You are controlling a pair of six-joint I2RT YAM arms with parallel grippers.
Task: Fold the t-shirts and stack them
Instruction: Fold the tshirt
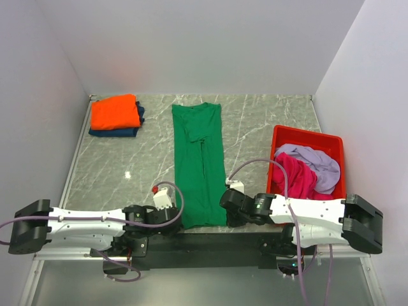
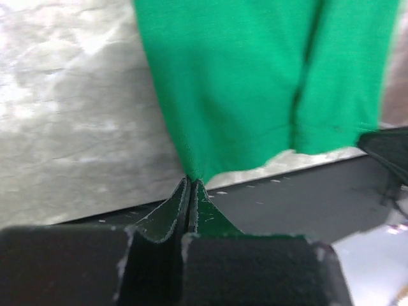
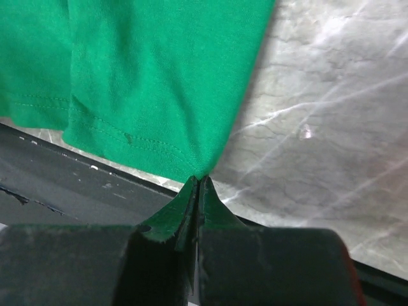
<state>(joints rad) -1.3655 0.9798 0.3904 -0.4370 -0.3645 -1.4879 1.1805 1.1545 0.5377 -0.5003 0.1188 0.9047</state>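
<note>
The bright green t-shirt (image 1: 199, 162) lies as a long narrow strip down the middle of the table, sleeves folded in. My left gripper (image 1: 180, 217) is shut on its near left hem corner (image 2: 191, 171). My right gripper (image 1: 224, 207) is shut on its near right hem corner (image 3: 203, 171). The folded orange t-shirt (image 1: 115, 112) lies on the folded navy blue t-shirt (image 1: 124, 132) at the far left. The magenta t-shirt (image 1: 296, 177) and pale lilac t-shirt (image 1: 315, 162) lie crumpled in the red bin.
The red plastic bin (image 1: 306, 135) stands at the right side of the table. The table's dark front edge (image 2: 306, 185) runs just under the green hem. White walls close in the back and both sides.
</note>
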